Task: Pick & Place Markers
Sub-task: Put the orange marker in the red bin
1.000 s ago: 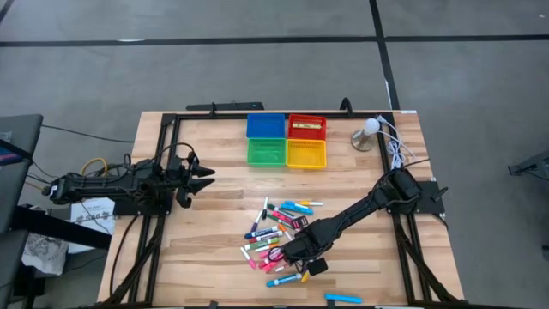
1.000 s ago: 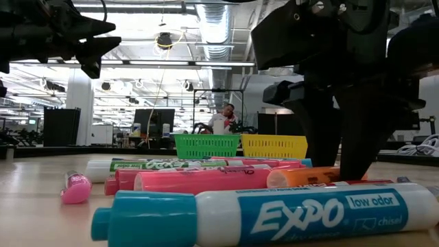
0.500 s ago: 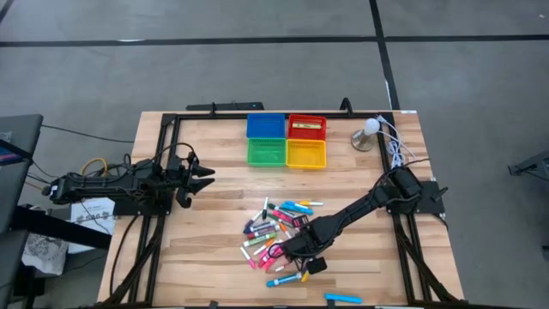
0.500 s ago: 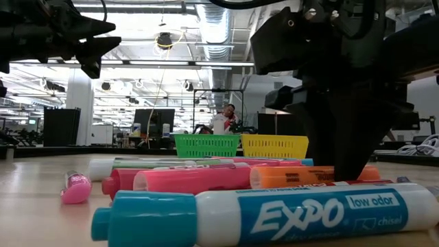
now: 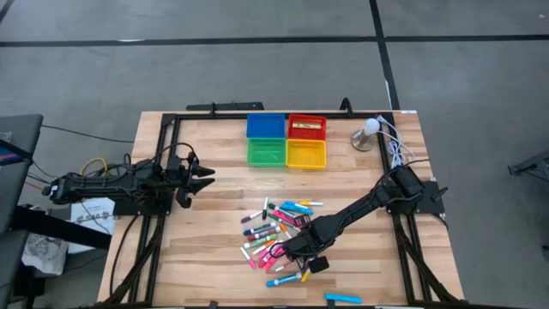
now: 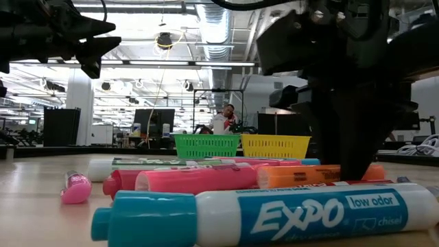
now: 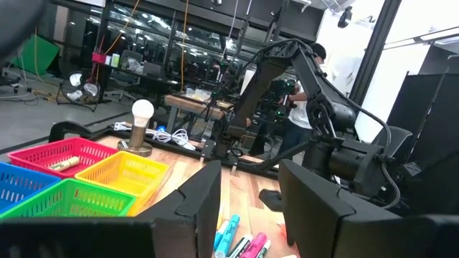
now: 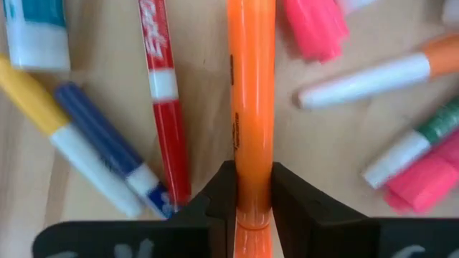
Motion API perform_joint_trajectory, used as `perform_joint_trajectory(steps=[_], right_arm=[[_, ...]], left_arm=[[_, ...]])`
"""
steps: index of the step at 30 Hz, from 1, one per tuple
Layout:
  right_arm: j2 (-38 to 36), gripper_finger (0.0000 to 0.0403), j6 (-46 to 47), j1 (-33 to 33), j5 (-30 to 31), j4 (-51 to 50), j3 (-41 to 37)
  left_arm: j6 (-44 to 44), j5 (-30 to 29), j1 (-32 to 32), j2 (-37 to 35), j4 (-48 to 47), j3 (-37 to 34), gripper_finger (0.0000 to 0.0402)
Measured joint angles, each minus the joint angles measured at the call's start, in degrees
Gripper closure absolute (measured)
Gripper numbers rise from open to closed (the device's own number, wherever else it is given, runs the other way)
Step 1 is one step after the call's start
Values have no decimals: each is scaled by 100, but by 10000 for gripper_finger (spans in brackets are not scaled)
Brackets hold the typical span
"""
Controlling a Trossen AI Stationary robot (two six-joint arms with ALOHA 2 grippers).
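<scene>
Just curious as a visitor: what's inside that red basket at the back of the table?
One pale, yellowish marker-like thing lies in the red basket. The left wrist view shows it too; no view shows what it is exactly.

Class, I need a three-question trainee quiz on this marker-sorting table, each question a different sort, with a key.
1. True or false: the right gripper is shut on the orange marker.
2. Which tray holds an item? A blue, B red, C green.
3. Fill in: the left gripper hovers away from the ___ pile.

Key: 1 true; 2 B; 3 marker.
</scene>
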Motion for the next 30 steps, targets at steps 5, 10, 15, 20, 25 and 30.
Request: perform_joint_trajectory(steps=[5, 10, 15, 20, 25, 30], right_arm=[[-284, 347, -44, 0, 2, -431, 9], [-664, 347, -37, -26, -5, -576, 15], [-1127, 347, 376, -202, -130, -608, 17], [-1557, 347, 638, -543, -128, -584, 17], [-1858, 347, 636, -1049, -538, -149, 17], [-1980, 347, 603, -1627, -2312, 613, 20]], left_arm=[[-45, 0, 0, 0, 0, 0, 260], [-45, 0, 0, 0, 0, 0, 260], [-44, 0, 0, 0, 0, 0, 260], [-43, 0, 0, 0, 0, 0, 260], [-45, 0, 0, 0, 0, 0, 260], [-45, 0, 0, 0, 0, 0, 260]])
